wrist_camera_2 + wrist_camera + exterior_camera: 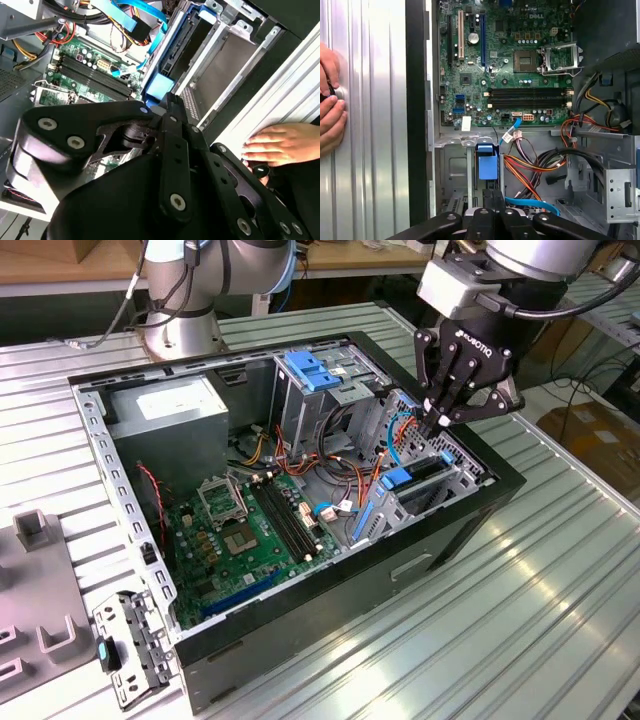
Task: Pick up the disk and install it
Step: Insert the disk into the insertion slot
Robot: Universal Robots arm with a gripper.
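The hand (440,422) hangs with its black fingers partly open and nothing visibly pinched, at the two-o'clock corner of the open computer case (455,540) in the exterior view. Just beneath the tips, the disk (424,471) stands on edge inside the metal drive cage (462,478). In the first wrist view its blue rail tab (487,162) lies just ahead of the hand (492,194); whether they touch cannot be told. From the cage, the green motherboard (250,530) lies toward eight o'clock and the grey power supply (165,410) toward ten. A person's fingers (330,115) rest on the ribbed tabletop (560,580) beside the case.
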